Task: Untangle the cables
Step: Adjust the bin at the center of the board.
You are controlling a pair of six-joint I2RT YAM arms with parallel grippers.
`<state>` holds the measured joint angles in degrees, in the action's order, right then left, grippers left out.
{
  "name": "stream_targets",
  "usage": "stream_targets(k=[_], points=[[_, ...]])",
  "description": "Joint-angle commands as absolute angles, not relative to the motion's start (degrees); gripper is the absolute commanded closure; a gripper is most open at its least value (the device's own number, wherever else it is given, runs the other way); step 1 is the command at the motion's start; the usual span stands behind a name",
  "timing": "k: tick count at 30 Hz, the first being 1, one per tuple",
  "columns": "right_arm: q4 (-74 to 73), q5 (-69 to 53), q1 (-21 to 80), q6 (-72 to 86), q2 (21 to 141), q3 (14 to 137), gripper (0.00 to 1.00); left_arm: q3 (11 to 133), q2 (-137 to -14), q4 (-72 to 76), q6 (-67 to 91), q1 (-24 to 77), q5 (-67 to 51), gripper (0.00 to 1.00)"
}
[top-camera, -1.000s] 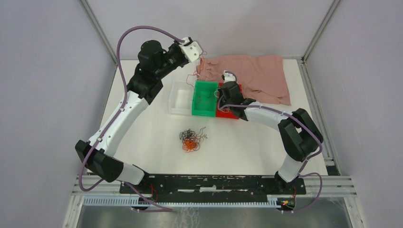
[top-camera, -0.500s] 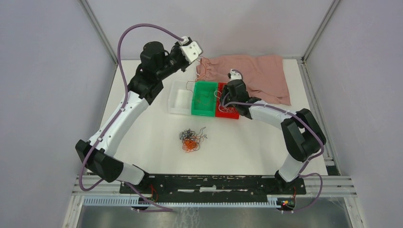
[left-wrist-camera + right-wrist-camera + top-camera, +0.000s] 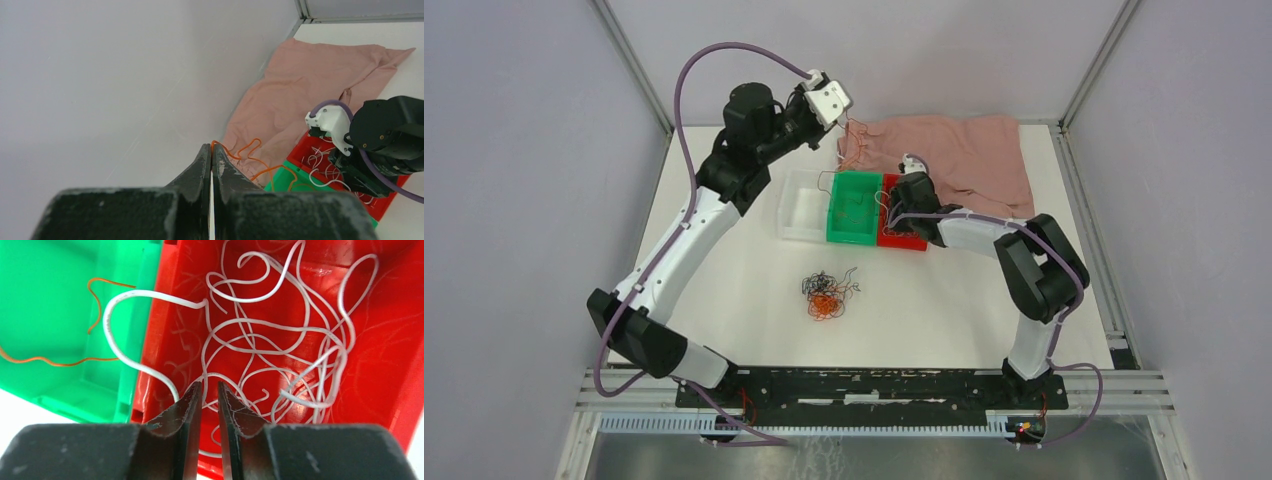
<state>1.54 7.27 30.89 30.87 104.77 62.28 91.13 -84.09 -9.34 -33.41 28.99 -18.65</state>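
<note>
A tangle of black and orange cables [image 3: 827,293] lies on the white table in front of the bins. My left gripper [image 3: 837,104] is raised near the back wall and shut on a thin orange cable [image 3: 248,146]. That cable trails down over the pink cloth to the green bin [image 3: 280,181]. My right gripper [image 3: 209,385] hangs low inside the red bin [image 3: 390,340] with its jaws a narrow gap apart and nothing pinched. Loose white cables [image 3: 270,330] fill that bin. One white strand [image 3: 120,305] loops over the wall into the green bin [image 3: 45,300], where orange strands [image 3: 95,295] lie.
A clear bin [image 3: 802,205], the green bin [image 3: 856,207] and the red bin [image 3: 902,238] stand side by side at mid-table. A pink cloth [image 3: 964,160] is spread behind them at the back right. Grey walls close in the table.
My left gripper has stayed up near the back wall with the orange cable. The right arm's elbow has swung left while its gripper stays at the red bin.
</note>
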Motion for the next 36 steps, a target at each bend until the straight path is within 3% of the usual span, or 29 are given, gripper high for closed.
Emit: stream_targets(k=[1, 11, 17, 20, 27, 36], points=[[2.79, 6.47, 30.76, 31.64, 107.12, 65.75, 0.76, 94.89, -84.7, -7.19, -30.29, 29.14, -20.14, 0.97], [5.63, 4.61, 30.62, 32.34, 106.22, 63.27, 0.75, 99.49, -90.08, -4.91, -25.58, 29.08, -20.14, 0.97], [6.4, 7.92, 29.89, 31.96, 98.96, 60.57, 0.52, 99.4, -93.97, -2.0, -22.21, 29.18, -14.62, 0.97], [5.62, 8.65, 29.92, 29.9, 96.15, 60.94, 0.45, 97.96, -94.67, -2.23, -21.34, 29.2, -12.68, 0.97], [6.16, 6.66, 29.89, 28.73, 94.17, 62.73, 0.42, 88.43, -91.37, -3.11, -20.24, 29.19, -10.74, 0.97], [8.04, 0.49, 29.88, 29.16, 101.03, 67.58, 0.39, 87.14, -91.02, -6.61, -18.97, 29.09, -8.64, 0.97]])
